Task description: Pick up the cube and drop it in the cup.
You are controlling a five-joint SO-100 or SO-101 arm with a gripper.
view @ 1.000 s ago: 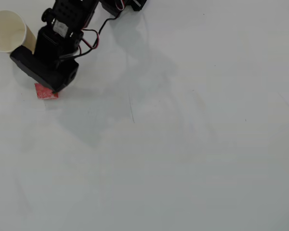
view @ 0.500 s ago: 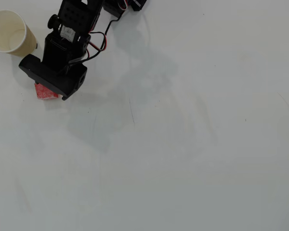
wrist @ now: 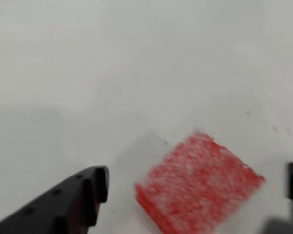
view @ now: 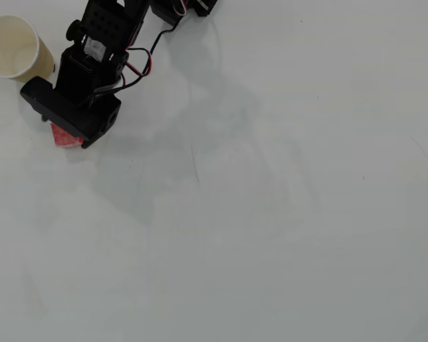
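In the wrist view the cube (wrist: 198, 183) lies on the pale counter (wrist: 136, 63), turned so that a corner points up the picture; it looks blurred, red with whitish speckles. The pincer (wrist: 198, 187) is spread wide around it: one black finger (wrist: 68, 202) reaches in from the lower left and stops just short of the cube's left corner, with a narrow strip of counter showing between them, while the other finger shows only as a dark sliver at the right edge, near the cube's right corner. Neither finger visibly touches the cube, so the pincer has hold of nothing.

In the overhead view the black arm (view: 93, 68) comes down from the top edge at the upper left, red and black wires looping beside it. Its head covers most of the cube (view: 65, 137) (only a red patch peeks out below it). The cup (view: 13, 48) stands by the left edge, up and left of the cube and close beside the arm, its cream inside facing the camera
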